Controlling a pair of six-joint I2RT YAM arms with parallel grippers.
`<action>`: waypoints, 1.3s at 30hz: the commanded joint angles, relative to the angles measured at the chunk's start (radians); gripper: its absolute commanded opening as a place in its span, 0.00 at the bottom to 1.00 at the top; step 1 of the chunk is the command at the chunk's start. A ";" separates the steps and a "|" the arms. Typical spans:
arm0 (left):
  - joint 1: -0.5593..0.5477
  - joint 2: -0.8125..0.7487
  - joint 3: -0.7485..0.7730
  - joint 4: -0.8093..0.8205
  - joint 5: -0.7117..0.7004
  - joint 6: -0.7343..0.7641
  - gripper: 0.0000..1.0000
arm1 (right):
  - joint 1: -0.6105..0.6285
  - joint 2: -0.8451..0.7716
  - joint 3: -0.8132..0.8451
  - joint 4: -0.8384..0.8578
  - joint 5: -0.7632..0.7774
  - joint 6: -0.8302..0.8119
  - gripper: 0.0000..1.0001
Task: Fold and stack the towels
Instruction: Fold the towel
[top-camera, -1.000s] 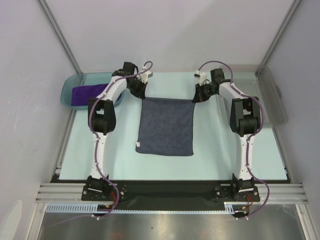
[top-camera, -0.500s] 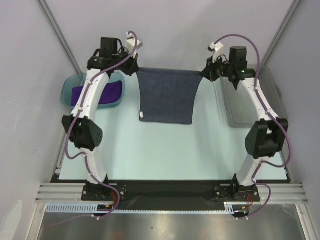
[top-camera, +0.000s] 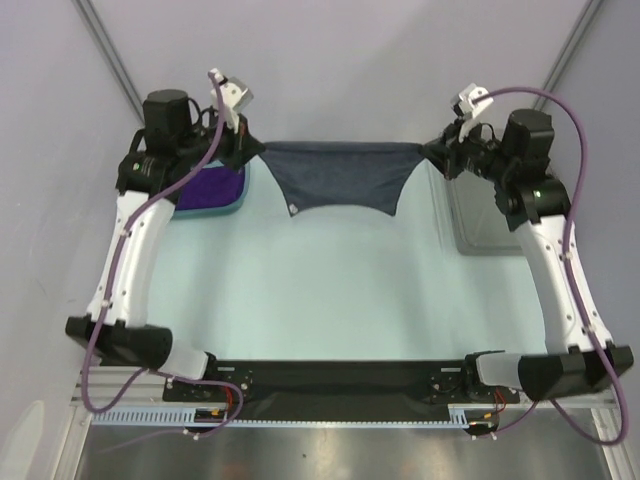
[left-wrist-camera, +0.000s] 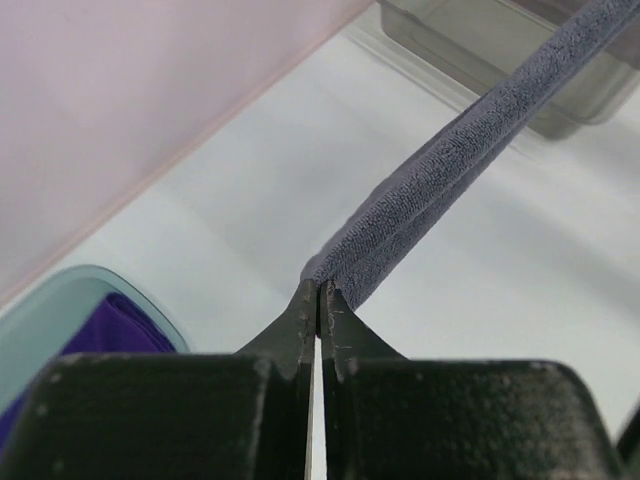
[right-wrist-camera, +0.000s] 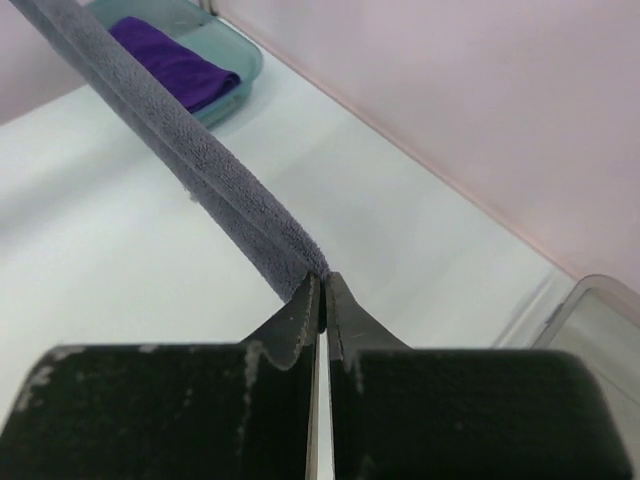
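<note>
A grey-blue towel (top-camera: 340, 178) hangs in the air at the back of the table, stretched between both arms, its lower edge sagging in a curve. My left gripper (top-camera: 258, 152) is shut on the towel's left top corner (left-wrist-camera: 335, 262). My right gripper (top-camera: 428, 150) is shut on the right top corner (right-wrist-camera: 300, 262). In both wrist views the towel's edge runs taut away from the pinched fingertips. A deep purple towel (top-camera: 205, 186) lies folded in the teal tray (top-camera: 222, 205) at the back left, partly hidden by the left arm, and the right wrist view shows the purple towel (right-wrist-camera: 170, 62) too.
A clear grey bin (top-camera: 480, 225) stands at the back right, under the right arm. The same bin (left-wrist-camera: 480, 50) shows beyond the towel in the left wrist view. Enclosure walls stand close behind and at both sides. The pale table (top-camera: 330, 290) lies below the hanging towel.
Both arms have risen and reached back, lifting the grey-blue towel off the table by its far corners. It lay flat a second ago and now hangs stretched.
</note>
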 joint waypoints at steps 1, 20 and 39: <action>0.002 -0.168 -0.137 0.048 0.016 -0.045 0.00 | 0.012 -0.150 -0.093 -0.031 0.049 0.048 0.00; -0.193 -0.799 -0.829 0.224 0.011 -0.307 0.01 | 0.338 -0.771 -0.563 -0.143 0.184 0.266 0.00; -0.139 0.013 -0.569 0.539 -0.270 -0.270 0.00 | 0.153 0.044 -0.441 0.390 0.246 0.131 0.00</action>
